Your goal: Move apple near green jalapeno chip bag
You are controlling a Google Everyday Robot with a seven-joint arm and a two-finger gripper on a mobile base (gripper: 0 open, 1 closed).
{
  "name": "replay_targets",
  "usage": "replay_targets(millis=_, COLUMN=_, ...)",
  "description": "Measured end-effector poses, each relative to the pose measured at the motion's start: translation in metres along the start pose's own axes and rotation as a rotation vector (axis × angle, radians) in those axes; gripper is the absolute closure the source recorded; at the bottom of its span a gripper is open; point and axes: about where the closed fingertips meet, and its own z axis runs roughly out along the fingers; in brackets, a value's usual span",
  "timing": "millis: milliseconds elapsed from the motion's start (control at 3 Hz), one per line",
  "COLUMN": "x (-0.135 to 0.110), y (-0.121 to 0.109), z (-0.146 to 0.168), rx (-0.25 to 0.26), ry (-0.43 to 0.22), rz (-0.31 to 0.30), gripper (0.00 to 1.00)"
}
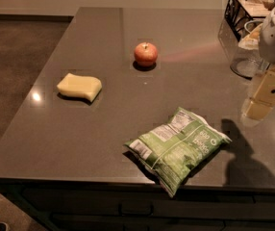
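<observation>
A small red-orange apple (145, 54) with a short stem stands on the dark grey counter (99, 129), toward the back middle. The green jalapeno chip bag (177, 147) lies flat near the counter's front edge, back side up, well in front of the apple. My gripper (260, 107) hangs at the right edge of the view, above the counter, to the right of both the bag and the apple and touching neither. It holds nothing that I can see.
A pale yellow sponge (79, 86) lies on the left part of the counter. A black wire basket (249, 8) and a clear glass container (245, 57) stand at the back right, behind my arm. The counter's front edge runs under the bag's front corner.
</observation>
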Motion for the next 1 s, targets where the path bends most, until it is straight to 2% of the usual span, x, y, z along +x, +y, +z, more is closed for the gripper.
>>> replay_targets(millis=333, x=-0.005, y=-0.003, z=0.000, rx=0.012, ry=-0.005, rz=0.005, gripper=0.00)
replay_targets(millis=667, x=-0.025, y=-0.017, z=0.011, rx=0.022, ry=-0.022, rz=0.027, gripper=0.00)
replay_targets(millis=1000, x=-0.049, y=-0.039, z=0.033, rx=0.010, ry=-0.041, rz=0.075, gripper=0.00)
